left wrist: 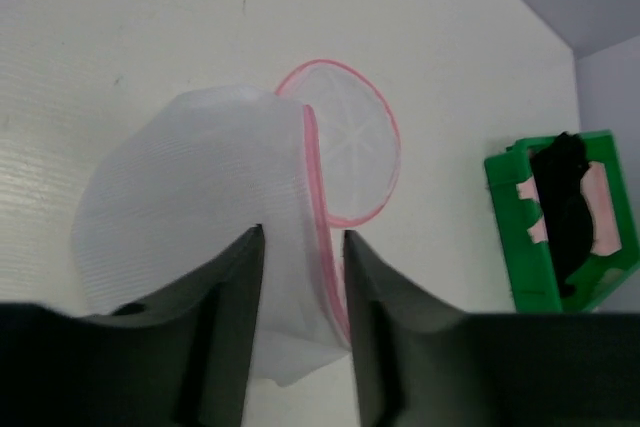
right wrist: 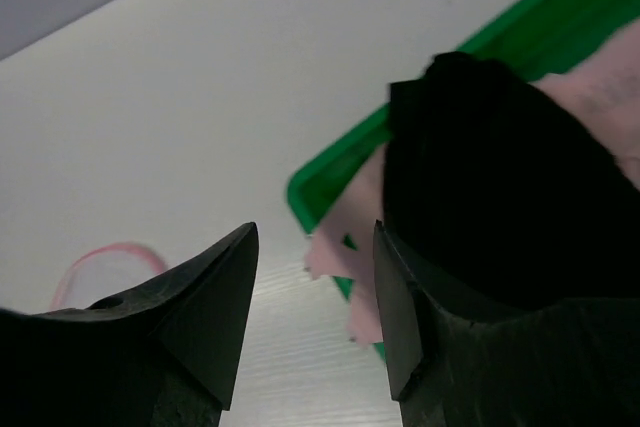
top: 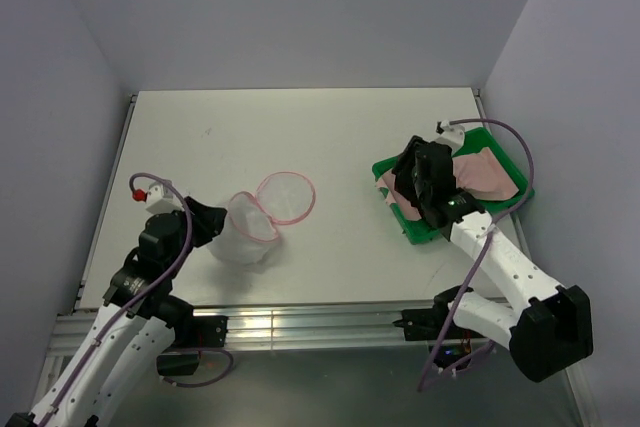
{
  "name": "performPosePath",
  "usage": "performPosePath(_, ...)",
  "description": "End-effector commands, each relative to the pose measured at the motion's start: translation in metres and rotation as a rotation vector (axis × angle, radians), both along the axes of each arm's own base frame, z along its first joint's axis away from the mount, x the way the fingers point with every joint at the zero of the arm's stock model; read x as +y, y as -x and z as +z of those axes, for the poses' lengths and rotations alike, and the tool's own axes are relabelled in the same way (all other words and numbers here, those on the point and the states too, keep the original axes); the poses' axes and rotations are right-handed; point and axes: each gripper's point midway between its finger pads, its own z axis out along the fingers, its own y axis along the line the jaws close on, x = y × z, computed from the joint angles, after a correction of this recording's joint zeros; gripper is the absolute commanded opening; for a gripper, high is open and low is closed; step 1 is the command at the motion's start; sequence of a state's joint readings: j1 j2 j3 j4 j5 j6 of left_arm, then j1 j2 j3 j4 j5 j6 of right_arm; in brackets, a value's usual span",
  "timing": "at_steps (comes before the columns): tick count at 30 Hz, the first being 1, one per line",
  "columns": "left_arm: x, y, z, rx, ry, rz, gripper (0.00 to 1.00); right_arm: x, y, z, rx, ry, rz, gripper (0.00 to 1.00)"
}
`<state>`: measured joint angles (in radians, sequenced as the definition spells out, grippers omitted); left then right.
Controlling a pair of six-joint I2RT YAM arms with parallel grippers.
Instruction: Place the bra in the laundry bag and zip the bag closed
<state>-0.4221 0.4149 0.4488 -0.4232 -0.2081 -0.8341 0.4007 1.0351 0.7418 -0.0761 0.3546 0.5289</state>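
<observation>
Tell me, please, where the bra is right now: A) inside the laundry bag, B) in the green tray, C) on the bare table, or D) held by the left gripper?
B: the black bra lies in the green tray, beneath the right gripper.

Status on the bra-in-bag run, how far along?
Done: the laundry bag is open, its lid flipped back, and the left gripper has let go of its rim. In hand: the right gripper is open over the green tray, at the bra, which is not yet gripped. Left: grasp, bag, zip.
</observation>
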Motion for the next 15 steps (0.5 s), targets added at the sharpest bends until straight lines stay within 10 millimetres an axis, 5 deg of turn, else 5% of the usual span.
performPosePath(1,0.007,-0.002,0.040,-0.096,0.008,0.024,0.47,-0.049,0.004,-0.032,0.117,0.111,-0.131,0.57)
performPosePath(2,0.006,-0.001,0.050,-0.121,0.009,0.011,0.62,-0.056,0.003,-0.043,0.158,0.138,-0.150,0.65)
performPosePath(5,0.002,-0.001,0.074,-0.173,-0.019,-0.032,0.77,-0.069,-0.001,-0.062,0.219,0.164,-0.181,0.69)
performPosePath(10,-0.011,0.006,0.115,-0.286,-0.073,-0.161,0.81,-0.080,-0.014,-0.083,0.295,0.192,-0.215,0.63)
performPosePath(15,-0.006,0.010,0.119,-0.336,-0.136,-0.175,0.82,-0.080,-0.028,-0.101,0.356,0.214,-0.225,0.59)
